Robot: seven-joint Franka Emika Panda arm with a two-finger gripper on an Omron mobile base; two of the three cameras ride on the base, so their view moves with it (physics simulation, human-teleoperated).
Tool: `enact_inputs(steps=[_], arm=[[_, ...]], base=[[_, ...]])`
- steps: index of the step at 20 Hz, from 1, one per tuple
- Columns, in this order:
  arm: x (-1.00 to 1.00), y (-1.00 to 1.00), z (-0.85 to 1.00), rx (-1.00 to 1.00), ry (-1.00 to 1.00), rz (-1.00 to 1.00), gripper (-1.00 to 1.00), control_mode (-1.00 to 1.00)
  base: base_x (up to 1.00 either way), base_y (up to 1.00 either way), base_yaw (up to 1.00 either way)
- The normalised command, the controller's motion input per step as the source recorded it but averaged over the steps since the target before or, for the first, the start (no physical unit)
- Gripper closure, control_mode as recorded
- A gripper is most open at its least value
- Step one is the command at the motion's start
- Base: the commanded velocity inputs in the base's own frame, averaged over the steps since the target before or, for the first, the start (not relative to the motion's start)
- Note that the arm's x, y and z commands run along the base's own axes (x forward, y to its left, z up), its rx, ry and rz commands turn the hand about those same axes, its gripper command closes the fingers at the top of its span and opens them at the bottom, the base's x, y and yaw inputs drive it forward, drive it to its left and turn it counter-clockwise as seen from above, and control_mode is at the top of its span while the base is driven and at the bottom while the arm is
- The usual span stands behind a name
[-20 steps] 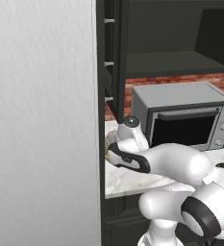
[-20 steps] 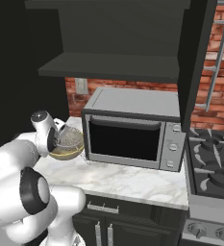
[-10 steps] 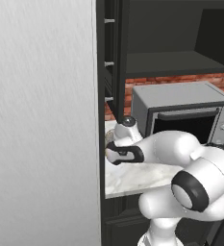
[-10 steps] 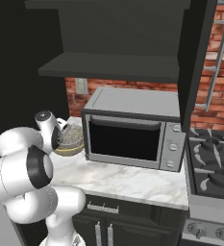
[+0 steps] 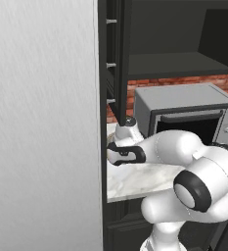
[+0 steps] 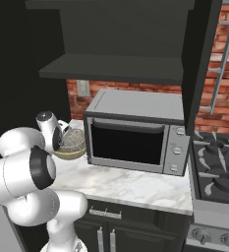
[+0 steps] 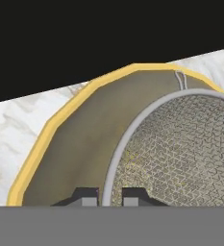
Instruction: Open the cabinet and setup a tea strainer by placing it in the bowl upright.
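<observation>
The olive-yellow bowl (image 7: 51,125) lies on the marble counter, left of the microwave, and is also seen as the bowl (image 6: 69,153) from the right base. The grey mesh tea strainer (image 7: 180,153) sits upright inside it, its thin wire handle (image 7: 180,79) at the bowl's far rim; it shows as the strainer (image 6: 74,140) too. My gripper (image 7: 108,196) reaches down into the bowl and is shut on the strainer's metal rim. The black cabinet (image 6: 121,66) above stands open, its door (image 6: 199,74) swung out to the right.
A grey microwave (image 6: 135,138) stands right beside the bowl. A stove (image 6: 216,167) lies at the far right. A tall grey panel (image 5: 42,122) walls off the left. The other cabinet door (image 5: 120,59) hangs edge-on just above my hand (image 5: 123,147).
The arm's elbow has risen, while the hand has stayed over the bowl, shifting only slightly. The jaws remain shut on the strainer.
</observation>
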Motion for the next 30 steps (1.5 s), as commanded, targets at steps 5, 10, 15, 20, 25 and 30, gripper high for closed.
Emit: enact_inputs(steps=[5, 10, 15, 20, 25, 30], arm=[[0.00, 0.00, 0.00, 0.00, 0.00, 0.00, -1.00, -1.00], [0.00, 0.00, 0.00, 0.00, 0.00, 0.00, -1.00, -1.00], [-0.03, 0.00, 0.01, 0.00, 0.00, -0.01, -1.00, -1.00], [-0.25, 0.00, 0.31, 0.00, -0.01, -0.03, -1.00, -1.00], [-0.43, 0.00, 0.51, 0.00, 0.00, -0.03, -1.00, -1.00], [-0.27, -0.31, 0.31, 0.00, 0.04, -0.15, -1.00, -1.00]], base=[[0.00, 0.00, 0.00], [0.00, 0.00, 0.00], [0.00, 0.00, 0.00], [0.00, 0.00, 0.00], [0.00, 0.00, 0.00], [0.00, 0.00, 0.00]])
